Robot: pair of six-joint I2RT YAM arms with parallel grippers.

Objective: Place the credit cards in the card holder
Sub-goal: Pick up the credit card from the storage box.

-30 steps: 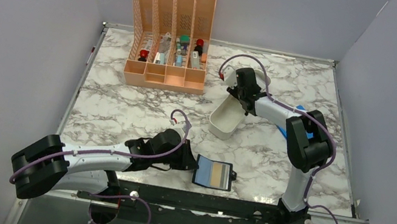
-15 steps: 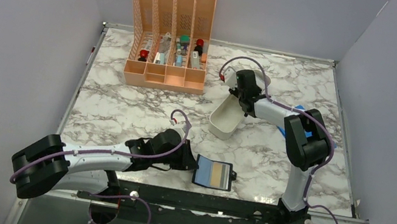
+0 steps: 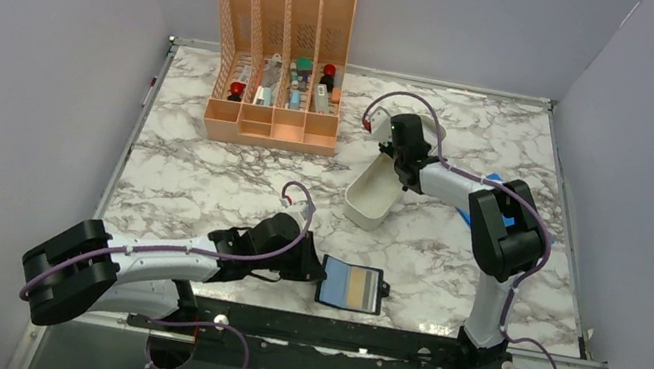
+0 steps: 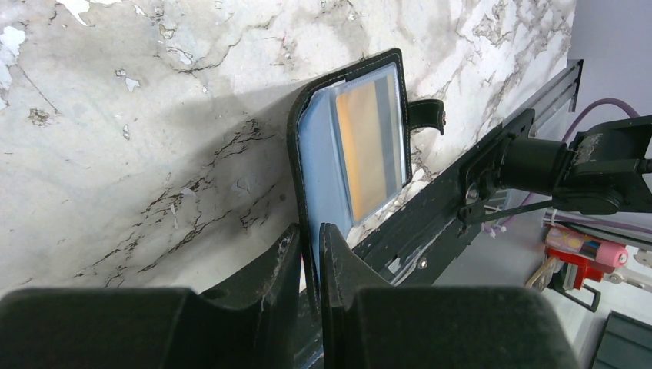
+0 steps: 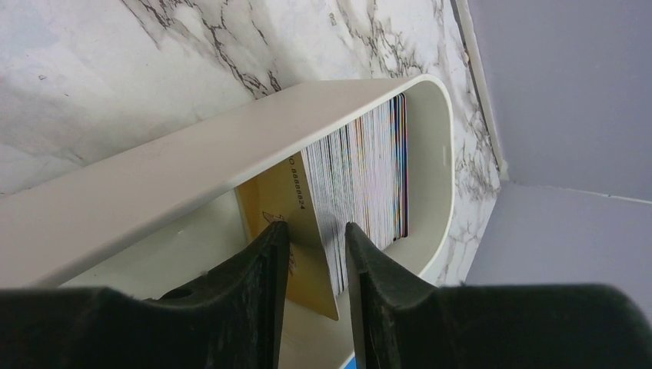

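at the near edge of the marble table (image 3: 203, 173), the left gripper (image 4: 310, 234) has its two fingers pressed close together on the near rim of the card holder (image 4: 354, 146), clamped on it. the card holder lies open and flat on the marble, just beside the black rail along the table's front. its inner face shows a pale blue panel with a tan-gold band down the middle, seemingly under a clear window. its snap tab (image 4: 427, 115) sticks out from the far side. from above, the left arm lies low across the table and the holder (image 3: 352, 285) sits to the right of the gripper.

further back, right of centre, the white tray (image 3: 362, 206) lies at an angle. the right gripper (image 3: 400, 162) reaches down into its far end. in the wrist view its fingers are apart (image 5: 315, 227), one on each side of a gold card (image 5: 273, 196) that leans away from the rest. whether the pads touch the card i cannot tell. behind it a stack of cards (image 5: 369, 169) stands on edge, packed tightly against the tray's rounded end.

a blue sheet (image 3: 496, 182) peeks out from behind the right arm, mostly hidden.

at the far left stands the peach organizer (image 3: 279, 59), with small items in its slots.
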